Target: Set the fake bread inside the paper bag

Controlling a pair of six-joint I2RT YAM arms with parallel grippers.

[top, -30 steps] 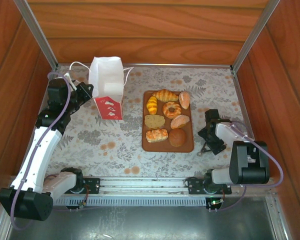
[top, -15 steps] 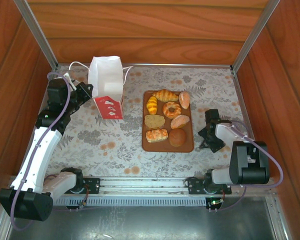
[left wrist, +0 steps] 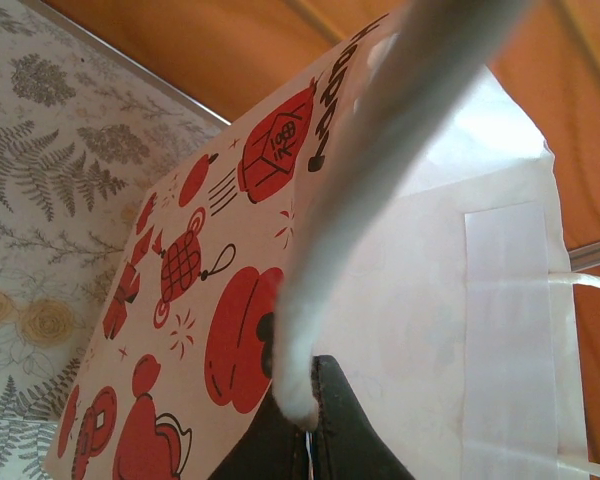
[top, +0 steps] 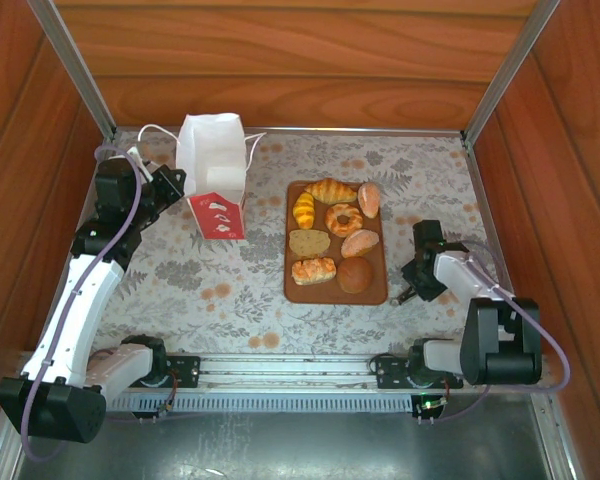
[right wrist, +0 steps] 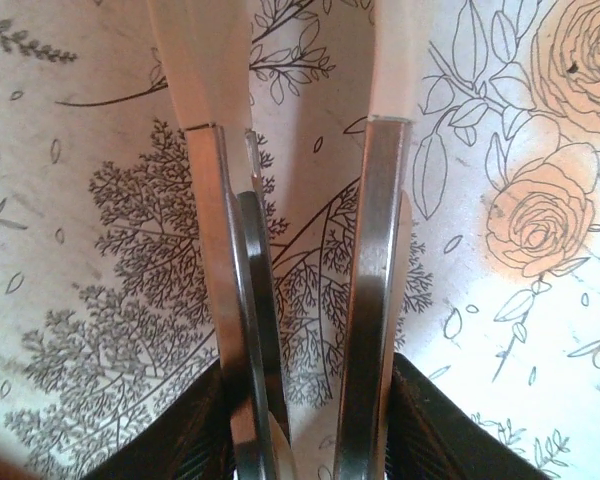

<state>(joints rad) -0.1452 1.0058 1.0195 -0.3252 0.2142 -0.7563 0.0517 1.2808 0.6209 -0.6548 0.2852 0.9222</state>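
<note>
The fake bread [top: 335, 232], several golden-brown pieces, lies on a flat brown tray [top: 325, 297] mid-table. The paper bag [top: 215, 172] stands upright at the back left, white with red prints [left wrist: 230, 330]. My left gripper [top: 166, 181] sits beside the bag's left side, and its jaws [left wrist: 315, 425] are shut on the bag's white cord handle [left wrist: 380, 130]. My right gripper [top: 420, 280] is low over the cloth just right of the tray. Its black fingers [right wrist: 305, 410] are closed on a pair of metal tongs [right wrist: 375, 250], whose white-tipped arms stay slightly apart with nothing between them.
Wooden walls with metal corner posts [top: 80, 70] close in the table on three sides. A floral cloth [top: 230, 290] covers the table. The arms' base rail [top: 280, 372] runs along the near edge.
The right gripper has closed, squeezing the tongs' arms closer together, and that arm has shifted slightly. The left arm and the bag have not moved.
</note>
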